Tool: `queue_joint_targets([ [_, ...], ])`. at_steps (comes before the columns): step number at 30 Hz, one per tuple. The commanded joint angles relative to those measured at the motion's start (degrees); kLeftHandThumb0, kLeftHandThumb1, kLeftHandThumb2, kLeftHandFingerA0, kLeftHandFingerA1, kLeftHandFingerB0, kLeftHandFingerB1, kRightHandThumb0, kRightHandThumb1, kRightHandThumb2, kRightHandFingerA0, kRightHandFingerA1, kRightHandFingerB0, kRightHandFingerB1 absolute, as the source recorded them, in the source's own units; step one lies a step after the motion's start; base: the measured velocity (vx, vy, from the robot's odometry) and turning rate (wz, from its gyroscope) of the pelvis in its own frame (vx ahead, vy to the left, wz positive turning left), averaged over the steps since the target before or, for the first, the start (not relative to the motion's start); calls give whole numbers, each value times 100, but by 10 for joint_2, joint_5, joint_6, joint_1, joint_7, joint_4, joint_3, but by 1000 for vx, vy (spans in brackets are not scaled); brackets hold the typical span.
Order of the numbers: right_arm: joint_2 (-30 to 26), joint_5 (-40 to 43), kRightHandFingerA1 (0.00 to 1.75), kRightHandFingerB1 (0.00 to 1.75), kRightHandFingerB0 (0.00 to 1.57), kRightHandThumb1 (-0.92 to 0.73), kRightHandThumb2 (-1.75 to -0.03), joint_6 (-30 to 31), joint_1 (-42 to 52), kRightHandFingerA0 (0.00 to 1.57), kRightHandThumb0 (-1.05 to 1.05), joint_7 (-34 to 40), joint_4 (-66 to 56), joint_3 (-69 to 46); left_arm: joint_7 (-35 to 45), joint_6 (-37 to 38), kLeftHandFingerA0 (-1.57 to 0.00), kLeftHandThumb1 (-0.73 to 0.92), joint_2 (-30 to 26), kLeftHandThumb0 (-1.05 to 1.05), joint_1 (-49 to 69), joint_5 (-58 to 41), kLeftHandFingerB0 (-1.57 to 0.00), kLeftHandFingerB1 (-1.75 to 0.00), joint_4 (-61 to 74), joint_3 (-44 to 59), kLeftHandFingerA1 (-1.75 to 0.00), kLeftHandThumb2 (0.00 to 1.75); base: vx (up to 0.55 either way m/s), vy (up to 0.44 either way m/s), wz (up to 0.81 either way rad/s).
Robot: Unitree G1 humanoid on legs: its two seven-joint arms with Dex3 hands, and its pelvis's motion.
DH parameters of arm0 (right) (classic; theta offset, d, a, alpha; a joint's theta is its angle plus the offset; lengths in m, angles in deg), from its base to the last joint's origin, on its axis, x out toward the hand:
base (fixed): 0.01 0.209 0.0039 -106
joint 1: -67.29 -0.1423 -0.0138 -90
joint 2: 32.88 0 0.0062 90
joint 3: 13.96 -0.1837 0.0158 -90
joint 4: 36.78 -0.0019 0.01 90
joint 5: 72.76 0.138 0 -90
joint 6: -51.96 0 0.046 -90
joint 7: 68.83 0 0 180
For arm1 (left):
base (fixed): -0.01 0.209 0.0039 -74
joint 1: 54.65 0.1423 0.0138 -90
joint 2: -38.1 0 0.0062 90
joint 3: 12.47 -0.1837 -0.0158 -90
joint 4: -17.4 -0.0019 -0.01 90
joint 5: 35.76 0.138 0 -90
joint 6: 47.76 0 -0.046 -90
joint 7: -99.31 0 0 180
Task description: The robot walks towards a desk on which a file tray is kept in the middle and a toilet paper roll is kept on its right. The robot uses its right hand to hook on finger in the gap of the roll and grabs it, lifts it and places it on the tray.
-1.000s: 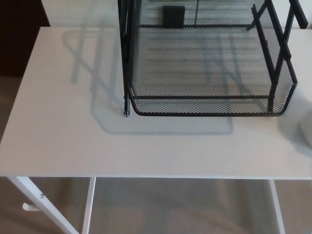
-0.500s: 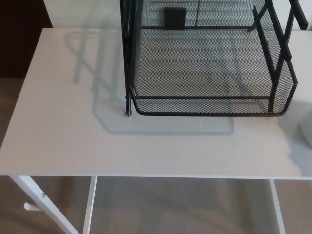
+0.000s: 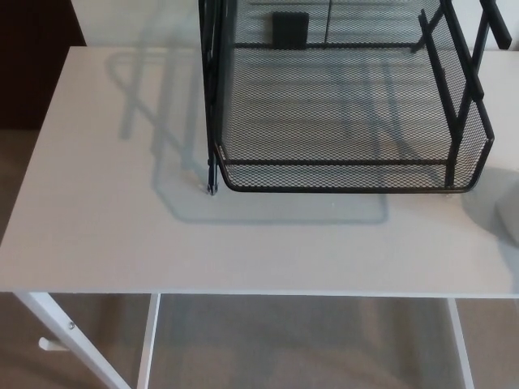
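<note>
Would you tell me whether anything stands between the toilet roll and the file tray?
Nothing visible: only bare desk separates the roll, barely in view at right, from the file tray, whose side wall must be cleared.

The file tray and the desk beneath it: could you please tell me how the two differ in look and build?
The file tray is black, while the desk is white. The file tray is open wire mesh that lets the surface below show through; the desk top is solid and smooth. The file tray has raised walls around its floor, whereas the desk top is a flat slab on thin legs. Both are roughly rectangular, with their front edges running nearly parallel.
</note>
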Motion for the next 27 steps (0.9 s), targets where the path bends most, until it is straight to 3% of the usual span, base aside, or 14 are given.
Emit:
queue_joint_targets([
  [1,-11,-23,52,48,0,-45,-96,-17,0,3,-30,-4,11,-2,-5,-14,-37,63,-11,-94,3,-2,-12,-64,12,-2,-78,106,0,0,0],
  [3,-10,-27,52,48,0,-46,-97,-5,-6,3,-30,-9,11,2,-1,-16,-35,63,-12,-93,6,-3,-11,-62,15,-2,-76,106,0,0,0],
  [4,-10,-31,52,48,0,-46,-97,-7,-12,3,-30,-11,17,5,-3,-14,-31,85,-12,-94,2,-1,-9,-65,8,-3,-82,65,0,0,0],
  [10,-4,-42,52,48,0,-46,-97,-11,-25,2,-31,-10,15,17,-2,-14,-29,84,-12,-93,-2,-2,-8,-63,2,-6,-80,67,0,0,0],
  [11,1,-47,52,48,0,-46,-97,-8,-32,2,-30,-8,15,23,-4,-12,-35,63,-11,-91,-1,-3,-12,-61,2,-5,-75,105,0,0,0],
  [13,4,-45,52,48,0,-46,-97,3,-30,2,-30,-11,4,24,-5,-10,-36,64,-12,-91,2,3,-12,-62,6,-9,-76,106,0,0,0],
  [17,8,-50,52,48,0,-46,-97,4,-31,3,-30,-7,-4,28,-8,-7,-37,63,-12,-91,-6,5,-13,-61,-7,-12,-75,105,0,0,0],
  [18,10,-53,53,48,0,-46,-96,5,-33,3,-30,-6,-4,30,-8,-5,-34,85,-13,-93,-6,5,-11,-61,-10,-12,-80,67,0,0,0],
  [19,12,-54,32,27,15,-54,-57,7,-35,8,-44,-7,-6,32,-9,-5,-35,86,-13,-93,-7,5,-13,-62,-12,-13,-80,65,0,0,0],
  [27,14,-62,35,27,14,-54,-58,-11,-24,7,-45,-10,-33,37,1,4,-32,85,-15,-93,2,3,-12,-63,-4,-17,-81,66,0,0,0],
])
